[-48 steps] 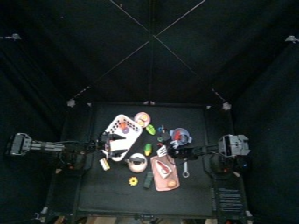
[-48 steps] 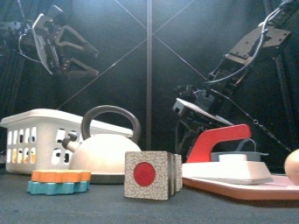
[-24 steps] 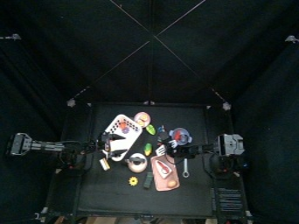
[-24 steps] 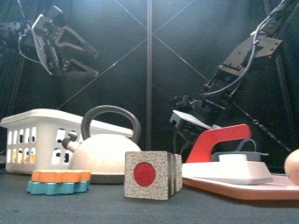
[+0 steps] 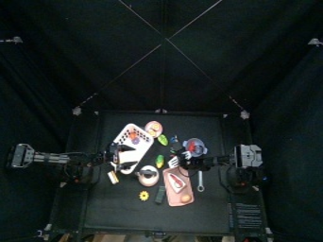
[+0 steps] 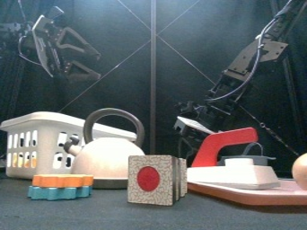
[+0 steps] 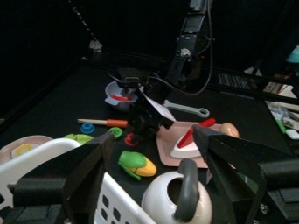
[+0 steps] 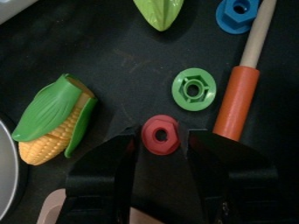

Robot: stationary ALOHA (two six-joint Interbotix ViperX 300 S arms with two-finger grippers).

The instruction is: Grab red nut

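While the right gripper (image 8: 162,157) hangs open around the red nut (image 8: 160,135), nothing is gripped.

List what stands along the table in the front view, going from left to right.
White basket → orange gear → white kettle → block with a red dot → red-handled iron → pale round thing at the picture's right edge.

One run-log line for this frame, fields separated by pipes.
task: grab red nut | right gripper: open, fingers straddling red nut, not closed | left gripper: raised, idle | near nut: green nut, toy corn
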